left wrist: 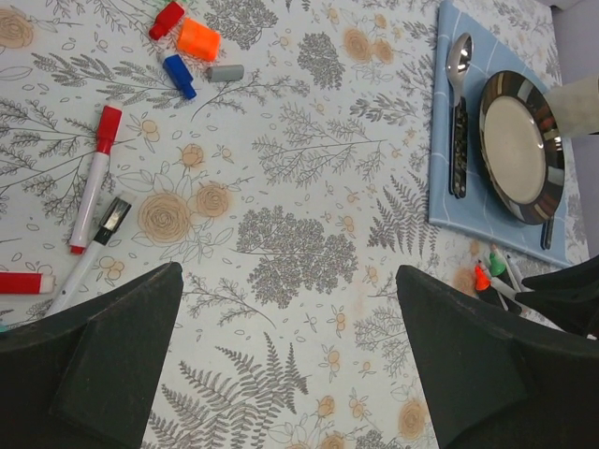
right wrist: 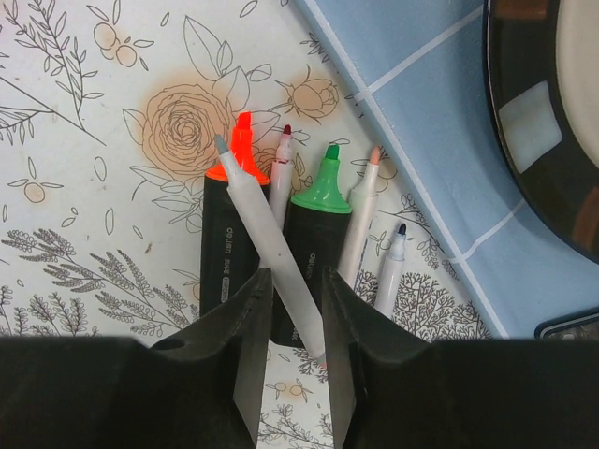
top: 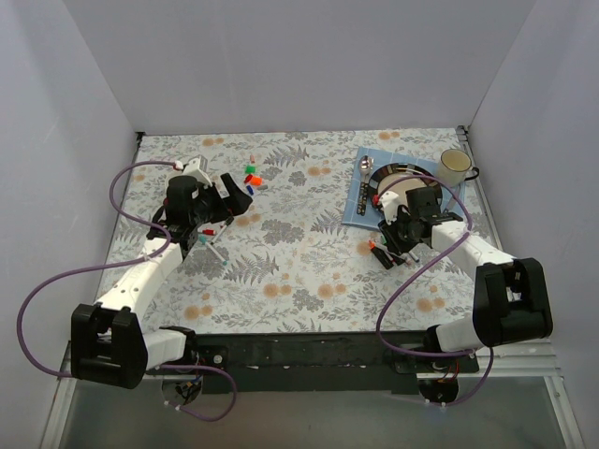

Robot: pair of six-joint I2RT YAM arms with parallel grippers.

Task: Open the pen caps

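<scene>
My right gripper [right wrist: 295,309] is part open around a slim white pen [right wrist: 267,238] with a bare grey tip, slanting over a row of uncapped pens: an orange-tipped black marker [right wrist: 225,253], a green-tipped black marker [right wrist: 318,238] and thin white markers [right wrist: 363,220]. In the top view this gripper [top: 393,245] is at the near edge of the blue placemat. My left gripper [left wrist: 288,271] is open and empty above the cloth. Loose pen caps lie close to this gripper: red [left wrist: 167,19], orange [left wrist: 198,39], blue [left wrist: 179,75], grey [left wrist: 225,72]. A red-capped white pen [left wrist: 94,178] lies nearby.
A blue placemat [top: 360,201] at the back right holds a dark plate [top: 398,178] and a spoon [top: 364,166]; a cup [top: 456,166] stands beside it. White walls enclose the flowered tablecloth [top: 299,271]. Purple cables loop from both arms.
</scene>
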